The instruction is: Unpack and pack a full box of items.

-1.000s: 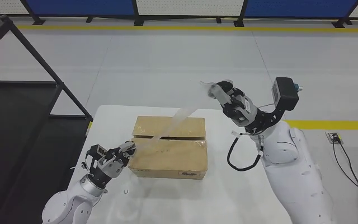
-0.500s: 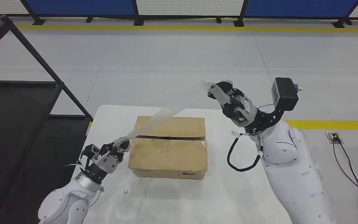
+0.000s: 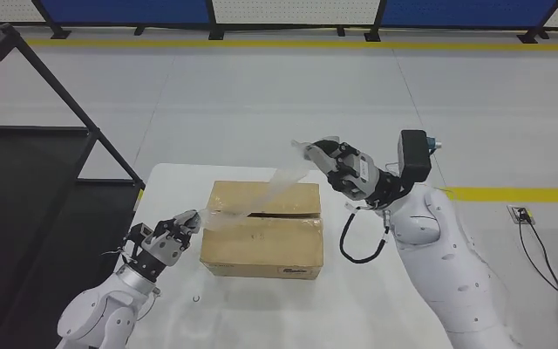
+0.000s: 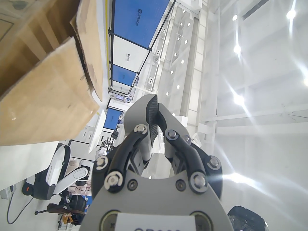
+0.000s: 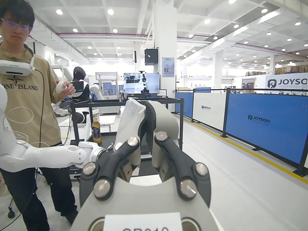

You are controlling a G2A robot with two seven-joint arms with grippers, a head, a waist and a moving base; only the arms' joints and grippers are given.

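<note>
Top view gives us the white tabletop (image 3: pixel 288 305) with the cardboard box (image 3: pixel 261 236) at its middle, long side running 9 to 3 o'clock. A clear strip of tape (image 3: pixel 281 181) hangs loose between the two tools, from the box's 9 o'clock end up toward 1 o'clock.

The right tool (image 3: pixel 307 150) hangs above the tabletop at 1 o'clock from the box, pinched tight on the tape's upper end. Its wrist view shows the crumpled strip caught between the pads. The left tool (image 3: pixel 187 220) sits low at 9 o'clock, just beside the box's end. Its pads are pressed together, and they hold the tape's lower end.

We judge the step to be handling the loose tape, already stripped off the box. To do it well, we would move both tools together, so the tape clears the box without tearing. A firm pinch matters, since clear film slips.

The right arm is bent at the elbow, forearm raised and pointing toward 10 o'clock. The left forearm lies low, coming in from 7 o'clock, with its tool tilted upward beside the box wall.
</note>
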